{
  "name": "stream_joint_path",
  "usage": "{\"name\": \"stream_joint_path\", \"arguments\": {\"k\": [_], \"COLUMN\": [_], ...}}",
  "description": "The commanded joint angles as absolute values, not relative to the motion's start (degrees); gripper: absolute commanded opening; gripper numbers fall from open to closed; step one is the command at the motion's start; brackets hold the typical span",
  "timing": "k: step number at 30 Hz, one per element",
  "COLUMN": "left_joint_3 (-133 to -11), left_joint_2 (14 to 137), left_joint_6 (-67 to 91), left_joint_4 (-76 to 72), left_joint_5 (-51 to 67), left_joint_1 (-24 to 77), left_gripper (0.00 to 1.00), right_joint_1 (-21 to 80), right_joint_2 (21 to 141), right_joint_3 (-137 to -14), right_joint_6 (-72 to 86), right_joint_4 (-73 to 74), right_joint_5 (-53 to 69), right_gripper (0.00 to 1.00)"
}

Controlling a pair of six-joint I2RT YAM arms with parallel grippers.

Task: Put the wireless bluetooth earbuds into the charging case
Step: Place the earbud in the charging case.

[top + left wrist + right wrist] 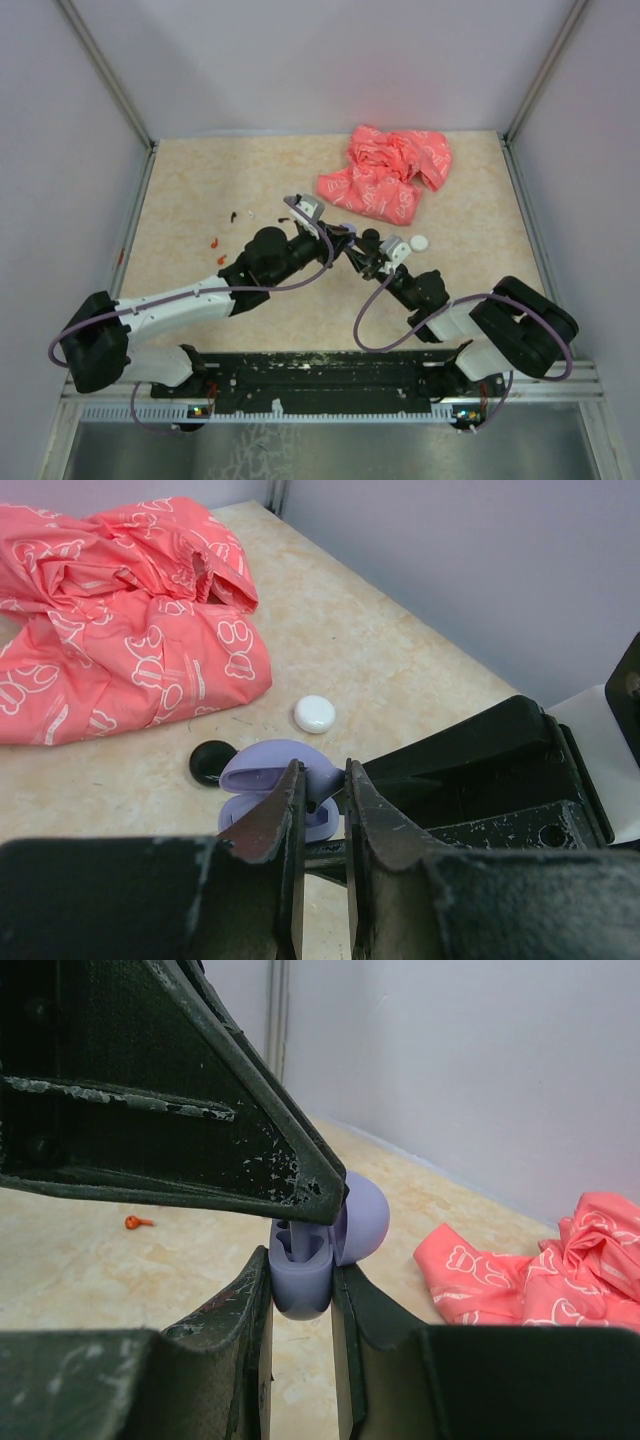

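A pale purple charging case (300, 1290) stands upright with its lid (362, 1222) open, and my right gripper (300, 1278) is shut on its body. It also shows in the left wrist view (262, 770). My left gripper (322, 772) hangs right over the open case, nearly shut on a pale purple earbud (298, 1242) whose stem sits in a slot of the case. In the top view the two grippers meet at mid table, left (350, 243) and right (372, 260). A tiny black bit (233, 215) and a white bit (250, 213) lie loose to the left.
A crumpled pink cloth (385, 175) lies at the back right. A white disc (315, 713) and a black disc (212, 761) lie on the table beyond the case. Small orange bits (213, 241) lie at the left. Grey walls stand close on three sides.
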State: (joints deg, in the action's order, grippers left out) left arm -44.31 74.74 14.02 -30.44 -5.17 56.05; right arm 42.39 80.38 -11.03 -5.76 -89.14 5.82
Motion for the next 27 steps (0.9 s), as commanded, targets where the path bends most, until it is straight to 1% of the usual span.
{"name": "stream_joint_path", "arguments": {"k": [1,18,27], "left_joint_3": [-45.57,-47.53,-47.84], "left_joint_2": [74.44,72.27,73.16], "left_joint_6": [11.54,8.49,7.84], "left_joint_4": [-28.07,-24.13,-23.55], "left_joint_5": [-6.62,-8.5,-8.83], "left_joint_1": [56.9,57.48,57.48], "left_gripper": [0.2,0.19,0.19], "right_joint_1": [42.9,42.95,42.9], "right_joint_2": [80.6,80.86,80.95], "right_joint_3": [-12.17,-11.87,-11.78], "right_joint_6": [-4.57,-4.0,-3.65], "right_joint_4": [-96.67,-97.57,-98.24], "right_joint_5": [5.86,5.95,6.06], "right_gripper": [0.0,0.0,0.0]}}
